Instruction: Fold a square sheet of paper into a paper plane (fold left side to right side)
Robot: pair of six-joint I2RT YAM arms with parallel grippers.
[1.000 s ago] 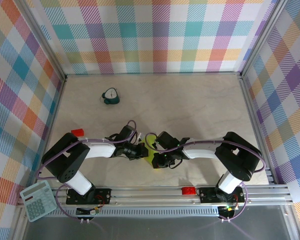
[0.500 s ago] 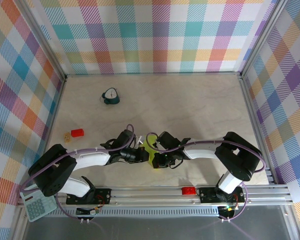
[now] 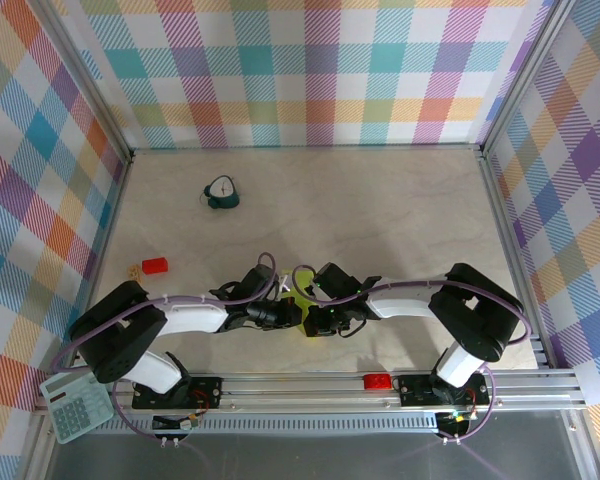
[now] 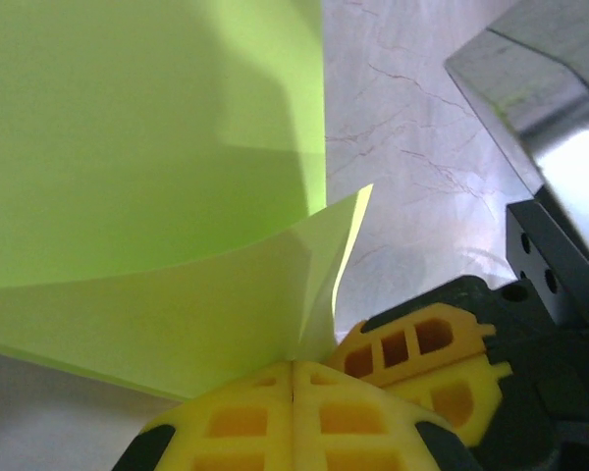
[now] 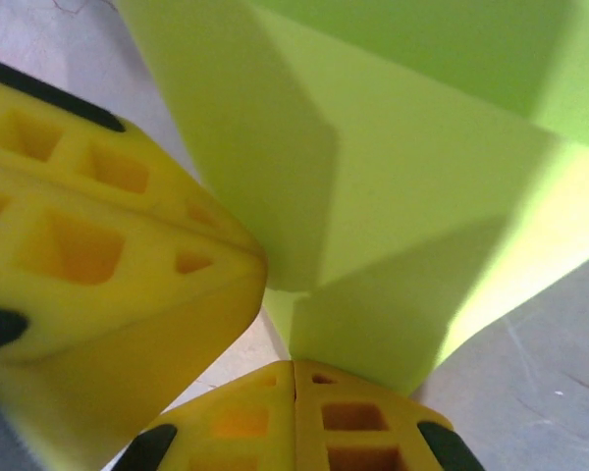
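On the table [image 3: 380, 220], lime paper [image 4: 128, 147], creased

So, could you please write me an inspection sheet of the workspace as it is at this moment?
Surface: pale marbled tabletop, nothing spilled.
Job's things: thin lime yellow-green square sheet of paper, partly folded, one part curling up off the table near the front edge.
Clutter: small teal clock back left of centre; small red block left; grey calculator past the near left corner; small red part on the front rail.
Grippers: left gripper and right gripper both shut on the sheet, close together.
Cables: purple cables along both arms.
Surroundings: colourful plaid walls on three sides.
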